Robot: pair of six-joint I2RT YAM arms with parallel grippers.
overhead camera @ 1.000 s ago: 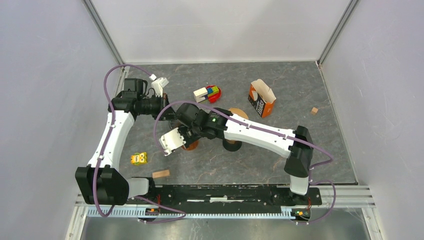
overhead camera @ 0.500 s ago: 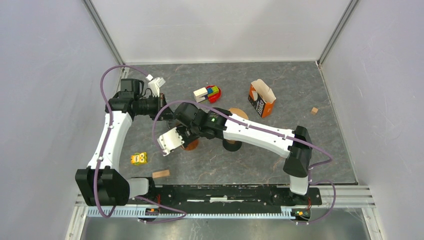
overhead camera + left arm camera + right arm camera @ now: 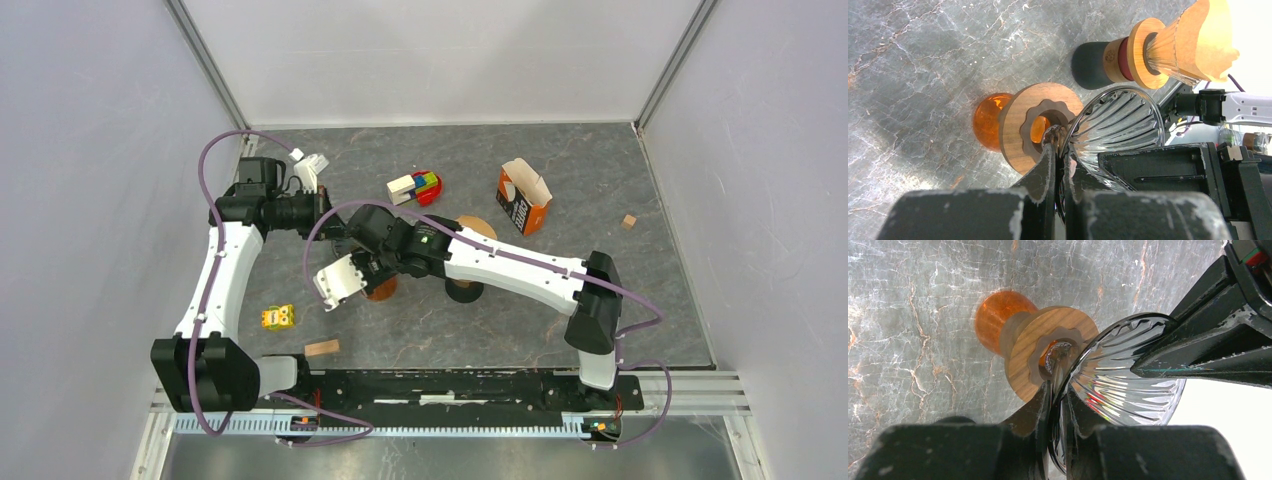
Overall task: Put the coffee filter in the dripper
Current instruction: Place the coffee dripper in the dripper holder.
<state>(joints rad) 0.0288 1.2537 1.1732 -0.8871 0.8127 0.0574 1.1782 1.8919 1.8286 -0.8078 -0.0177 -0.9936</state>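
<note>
**Both Grippers Clamped on the Dripper Wall; Filter Ahead of the Left Fingertips**

1. Left gripper (image 3: 1060, 150): my jaws are almost fully closed, with only the thin glass wall of the dripper (image 3: 1120, 120) between them. I grip the ribbed cone high up, at its wide rim.

2. Right gripper (image 3: 1057, 390): my jaws stand at a narrow gap and pinch the same dripper (image 3: 1128, 385) through its wall, one finger inside the cone and one outside. My left fingers (image 3: 1198, 352) enter from the right of this grip and meet the cone on its far side.

3. Directly ahead of both sets of fingertips, the dripper's narrow end sits at the scalloped opening of a wooden collar (image 3: 1020, 127). The collar rests on an orange glass base (image 3: 987, 120) on the grey marbled table (image 3: 923, 60).

4. The coffee filter (image 3: 1205, 35) is ahead and to the right of my left fingertips, beyond the dripper's rim and not touching it. It sits, crumpled at the top, in a second glass cone (image 3: 1170, 57). That cone is carried on its own wooden ring (image 3: 1140, 52) and dark base (image 3: 1089, 65).

5. The inside of the dripper I hold shows bare ribbed glass.
</note>
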